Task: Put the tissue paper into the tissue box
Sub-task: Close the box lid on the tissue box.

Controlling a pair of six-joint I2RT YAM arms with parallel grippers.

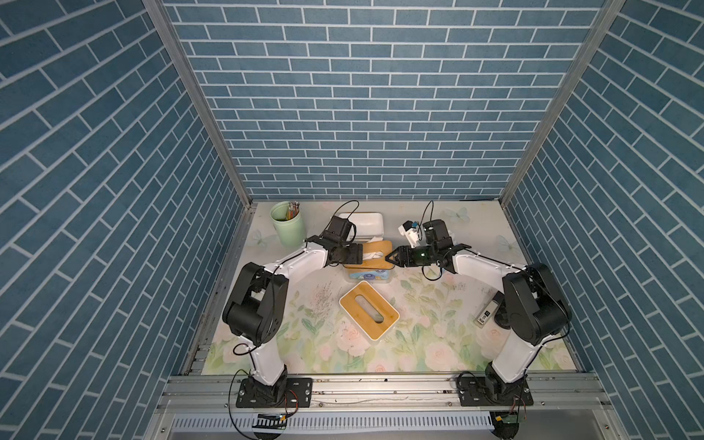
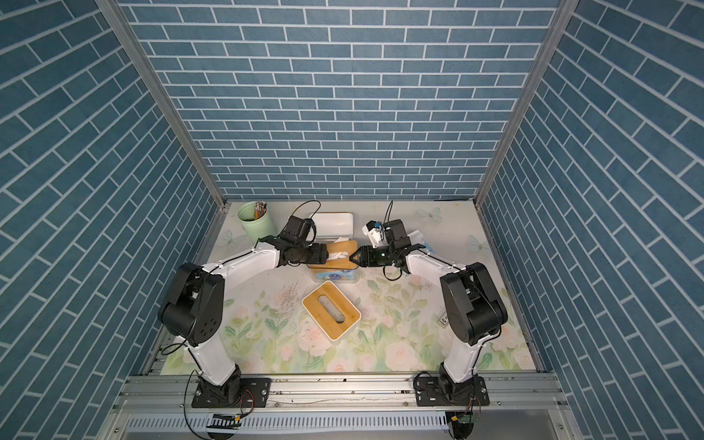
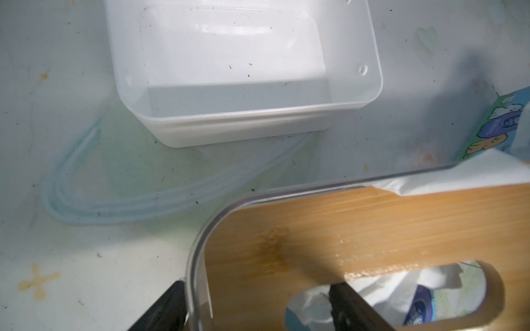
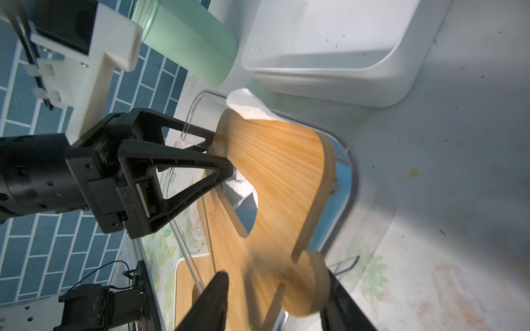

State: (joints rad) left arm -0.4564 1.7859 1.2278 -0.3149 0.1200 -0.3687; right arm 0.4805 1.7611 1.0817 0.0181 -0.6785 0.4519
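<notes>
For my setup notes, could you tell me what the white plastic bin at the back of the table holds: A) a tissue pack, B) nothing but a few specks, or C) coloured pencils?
B: the white plastic bin shows only its bare, speckled floor in the left wrist view.

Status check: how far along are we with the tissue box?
Looks done: the tissue pack is in the clear box. In hand: left gripper and right gripper straddle the tilted bamboo lid; a white sheet pokes out at a corner. Remaining: seat the lid flat.
</notes>
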